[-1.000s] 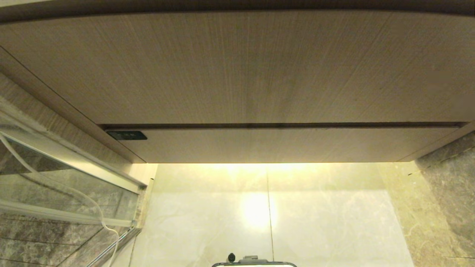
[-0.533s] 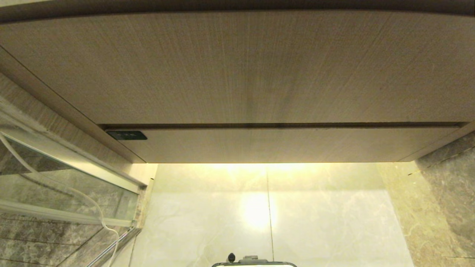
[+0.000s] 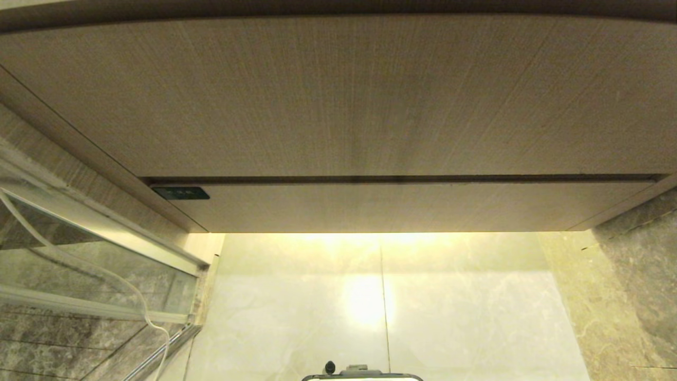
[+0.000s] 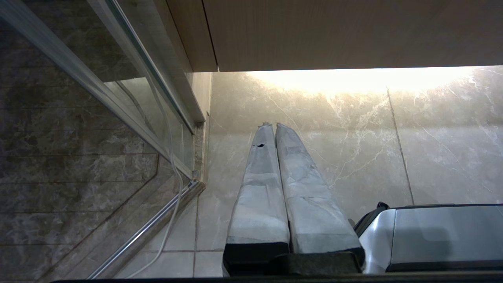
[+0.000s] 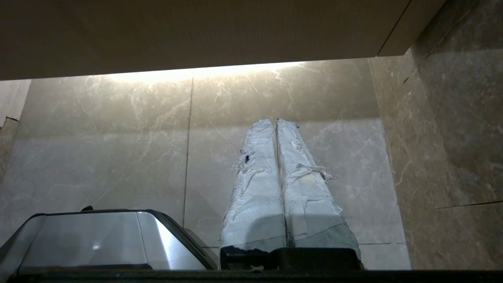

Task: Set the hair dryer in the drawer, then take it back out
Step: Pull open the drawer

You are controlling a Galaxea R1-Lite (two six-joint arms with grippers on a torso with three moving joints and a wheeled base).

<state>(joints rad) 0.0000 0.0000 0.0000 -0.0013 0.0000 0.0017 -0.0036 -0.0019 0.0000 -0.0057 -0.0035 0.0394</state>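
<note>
Wide, shallow light wood-grain drawer sits pushed in flush beneath taller wood-grain panel, low in vanity front; we find no hair dryer in any view. Small black control strip at drawer's left end. Below, pale marble floor glows under cabinet light. Glass shower partition with white cord stands at our left. Left gripper hangs above floor, taped fingers pressed together, empty. Right gripper likewise, closed, empty.

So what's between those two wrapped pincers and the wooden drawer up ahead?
Only bare marble floor, seen in both wrist views. Both the left gripper and the right gripper are shut and empty; the drawer is closed.
</note>
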